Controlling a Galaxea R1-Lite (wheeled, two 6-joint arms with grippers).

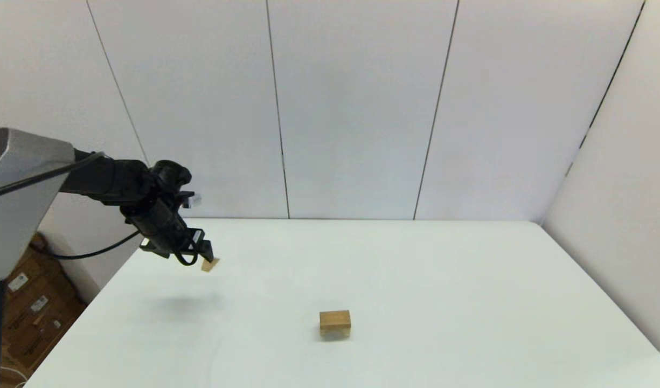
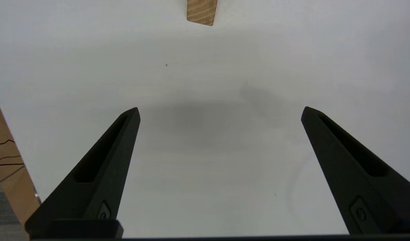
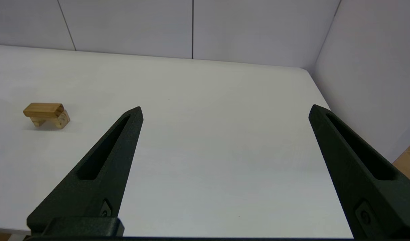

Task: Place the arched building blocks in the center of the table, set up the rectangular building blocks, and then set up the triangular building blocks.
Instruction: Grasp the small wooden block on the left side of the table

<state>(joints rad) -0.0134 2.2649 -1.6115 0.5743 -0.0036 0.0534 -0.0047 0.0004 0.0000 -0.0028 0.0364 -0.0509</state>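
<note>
Two blocks stacked near the middle of the tabletop: rectangular block lies flat on top of the arched block, long faces aligned. From the right wrist view the arched block shows its hollow facing down at the tabletop, with the rectangular block resting across it like a lid. Stack sits slightly toward the near edge, well apart from everything else.

Triangular block is off to the robot's left and farther back, resting on the tabletop near the left edge. In the left wrist view only part of it shows, wood grain visible, cut off by the frame edge.

Left gripper hangs above the tabletop on the left side, just beside the triangular block in the head view, tilted downward. Fingers spread wide, nothing between them, only bare tabletop and the gripper's shadow underneath. Block is beyond the fingertips, not between them; can't tell from the head view whether a fingertip touches it.

Right gripper is outside the head view, near the robot's right side, looking across the tabletop. Its fingers are also wide apart and hold nothing, stack well off to its left

Cardboard boxes on the floor past the left edge of the tabletop
</note>
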